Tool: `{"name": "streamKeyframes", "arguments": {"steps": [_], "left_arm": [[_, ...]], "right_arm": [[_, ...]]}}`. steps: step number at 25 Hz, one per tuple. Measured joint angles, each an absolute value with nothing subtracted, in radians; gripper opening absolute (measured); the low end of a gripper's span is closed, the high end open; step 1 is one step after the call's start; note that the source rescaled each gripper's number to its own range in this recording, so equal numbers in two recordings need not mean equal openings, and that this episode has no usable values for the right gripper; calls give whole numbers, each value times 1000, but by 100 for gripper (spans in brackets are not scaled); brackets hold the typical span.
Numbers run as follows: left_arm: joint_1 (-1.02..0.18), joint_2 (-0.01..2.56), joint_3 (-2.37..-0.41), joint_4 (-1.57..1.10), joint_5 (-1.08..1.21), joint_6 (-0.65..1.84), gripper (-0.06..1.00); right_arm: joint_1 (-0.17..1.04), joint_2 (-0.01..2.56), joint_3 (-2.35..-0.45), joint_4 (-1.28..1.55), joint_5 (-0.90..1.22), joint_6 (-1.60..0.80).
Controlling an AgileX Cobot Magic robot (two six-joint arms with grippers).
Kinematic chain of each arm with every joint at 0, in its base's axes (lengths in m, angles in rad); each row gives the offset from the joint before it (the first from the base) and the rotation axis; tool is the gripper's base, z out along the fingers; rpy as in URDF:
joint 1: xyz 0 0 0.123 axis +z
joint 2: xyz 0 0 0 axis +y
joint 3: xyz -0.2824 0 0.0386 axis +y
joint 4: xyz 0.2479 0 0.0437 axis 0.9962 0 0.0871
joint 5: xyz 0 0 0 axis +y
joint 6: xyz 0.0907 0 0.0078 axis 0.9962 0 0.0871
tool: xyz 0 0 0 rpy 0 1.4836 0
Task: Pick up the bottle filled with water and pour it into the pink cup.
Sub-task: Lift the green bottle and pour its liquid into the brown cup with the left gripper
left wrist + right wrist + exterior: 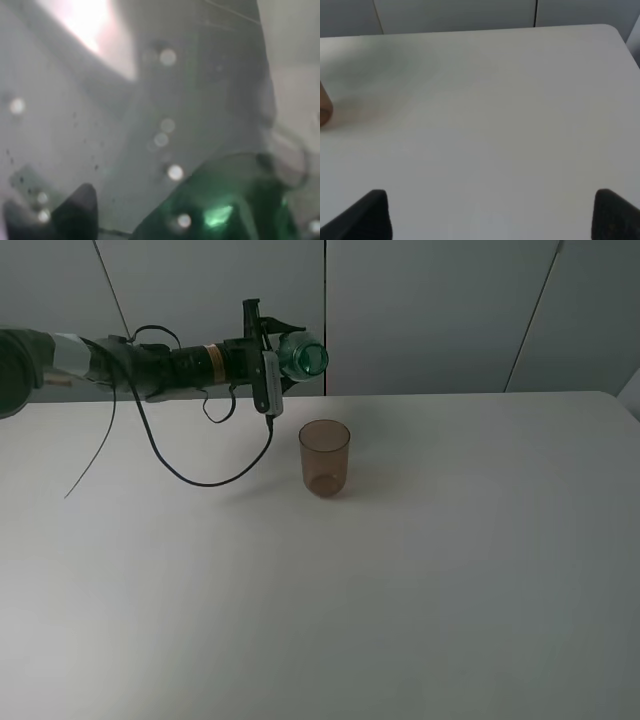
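We see the left hand [272, 360] clamped on the bottle [304, 357], tipped sideways above the pink cup [324, 457], likely to pour. The cup stands upright on the worktop [450, 570]. The right hand [490, 215], right of the cup, is wide and empty.

free: table [480, 580] right half + all lower frame | obst: pink cup [324, 457] ctr | left arm [180, 365] w/ bottle [303, 357] + slack cable [205, 484] upper left

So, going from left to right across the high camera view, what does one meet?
left arm → left end effector → bottle, held in it → pink cup
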State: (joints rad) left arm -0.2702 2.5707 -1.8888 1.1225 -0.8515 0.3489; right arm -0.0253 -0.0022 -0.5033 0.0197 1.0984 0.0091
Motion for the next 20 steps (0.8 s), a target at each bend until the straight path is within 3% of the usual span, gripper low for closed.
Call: {"name": "streamKeyframes", "arguments": {"steps": [20], "left_arm": [[-280,2571,-1895,1211,-877,482,1]], "right_arm": [[-25,-2,-503,20,1098,9]]}}
